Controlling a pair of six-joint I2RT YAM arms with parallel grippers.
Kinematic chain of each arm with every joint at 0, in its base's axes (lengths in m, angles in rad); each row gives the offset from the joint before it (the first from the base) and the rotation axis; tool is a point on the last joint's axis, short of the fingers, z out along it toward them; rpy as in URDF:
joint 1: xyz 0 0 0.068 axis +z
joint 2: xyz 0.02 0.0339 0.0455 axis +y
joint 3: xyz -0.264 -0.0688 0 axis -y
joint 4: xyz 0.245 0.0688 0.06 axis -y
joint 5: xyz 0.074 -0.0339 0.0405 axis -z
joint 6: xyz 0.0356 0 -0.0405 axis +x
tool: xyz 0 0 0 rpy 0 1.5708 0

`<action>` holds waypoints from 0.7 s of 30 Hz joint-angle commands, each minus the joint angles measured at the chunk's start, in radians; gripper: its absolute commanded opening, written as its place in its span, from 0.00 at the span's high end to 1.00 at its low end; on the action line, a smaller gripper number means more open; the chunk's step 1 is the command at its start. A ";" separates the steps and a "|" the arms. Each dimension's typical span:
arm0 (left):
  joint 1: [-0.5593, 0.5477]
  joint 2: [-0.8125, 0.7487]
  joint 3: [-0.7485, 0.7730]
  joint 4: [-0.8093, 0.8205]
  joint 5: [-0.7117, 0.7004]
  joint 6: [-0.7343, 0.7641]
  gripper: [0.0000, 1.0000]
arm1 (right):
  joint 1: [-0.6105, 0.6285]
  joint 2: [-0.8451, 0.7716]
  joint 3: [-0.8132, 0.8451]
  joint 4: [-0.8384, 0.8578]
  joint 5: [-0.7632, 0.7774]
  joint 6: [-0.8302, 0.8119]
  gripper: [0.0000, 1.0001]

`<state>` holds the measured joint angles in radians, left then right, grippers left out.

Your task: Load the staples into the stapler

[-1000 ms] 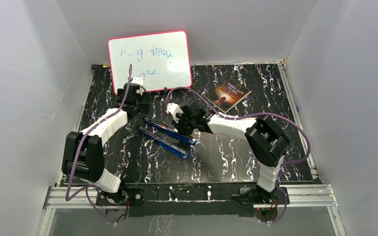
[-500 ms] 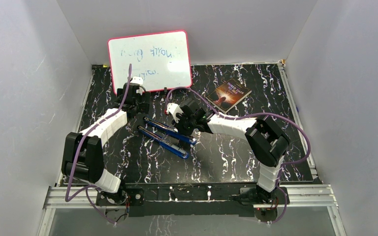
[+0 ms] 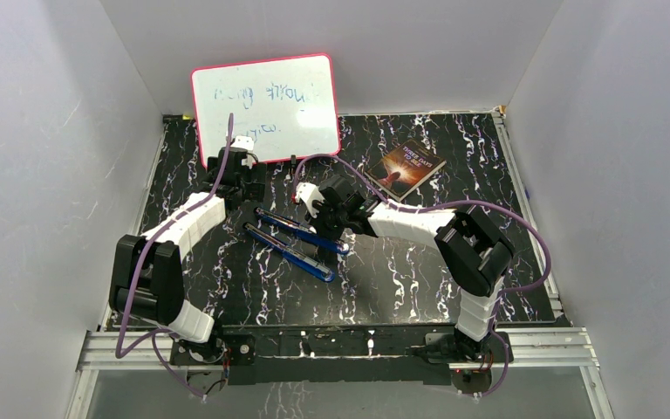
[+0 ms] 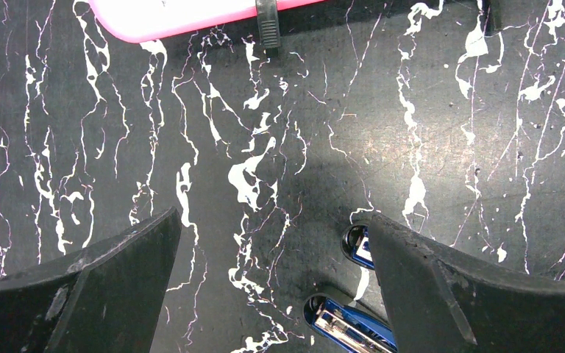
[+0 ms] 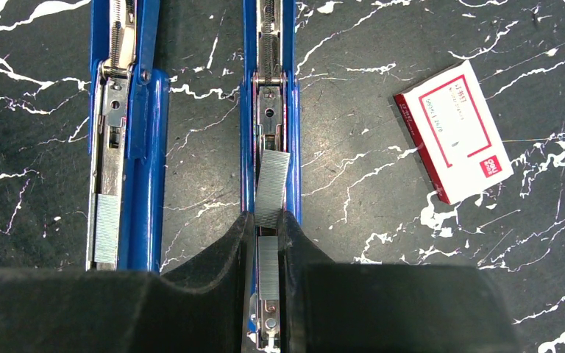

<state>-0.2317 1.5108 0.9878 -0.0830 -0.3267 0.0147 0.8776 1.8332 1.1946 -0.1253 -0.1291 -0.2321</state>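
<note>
Two long blue staplers lie opened on the black marbled mat, side by side (image 5: 121,147), each with a metal channel. My right gripper (image 5: 265,220) is over the right stapler (image 5: 268,88), pinching the near end of a raised, slightly tilted strip of staples (image 5: 272,184). Another strip (image 5: 268,268) lies in the channel between the fingers, and a third (image 5: 107,228) lies in the left stapler. My left gripper (image 4: 272,228) hangs open over the mat, with the staplers' far ends (image 4: 338,320) beside its right finger (image 4: 441,294).
A small white box with a red label (image 5: 452,132) lies on the mat right of the staplers. A pink-framed whiteboard (image 3: 266,109) leans at the back left. A dark book (image 3: 410,168) lies at the back right. White walls enclose the table.
</note>
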 commanded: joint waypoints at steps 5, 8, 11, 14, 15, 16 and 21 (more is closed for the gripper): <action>0.006 -0.040 -0.011 0.008 0.005 -0.004 0.02 | -0.004 -0.040 0.007 -0.019 0.026 -0.014 0.83; 0.006 -0.040 -0.011 0.008 0.006 -0.004 0.02 | -0.004 -0.042 0.009 -0.021 0.029 -0.017 0.85; 0.005 -0.039 -0.010 0.008 0.006 -0.004 0.02 | -0.004 -0.046 0.011 -0.022 0.031 -0.020 0.85; 0.006 -0.039 -0.011 0.008 0.008 -0.004 0.02 | -0.004 -0.051 0.013 -0.023 0.032 -0.027 0.86; 0.006 -0.039 -0.011 0.008 0.008 -0.004 0.02 | -0.004 -0.053 0.014 -0.026 0.032 -0.030 0.85; 0.006 -0.040 -0.010 0.008 0.007 -0.004 0.02 | -0.004 -0.054 0.015 -0.026 0.032 -0.033 0.85; 0.006 -0.041 -0.011 0.007 0.006 -0.004 0.02 | -0.005 -0.055 0.014 -0.029 0.025 -0.041 0.84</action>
<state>-0.2317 1.5108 0.9878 -0.0830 -0.3244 0.0147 0.8768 1.8267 1.1946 -0.1471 -0.1066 -0.2520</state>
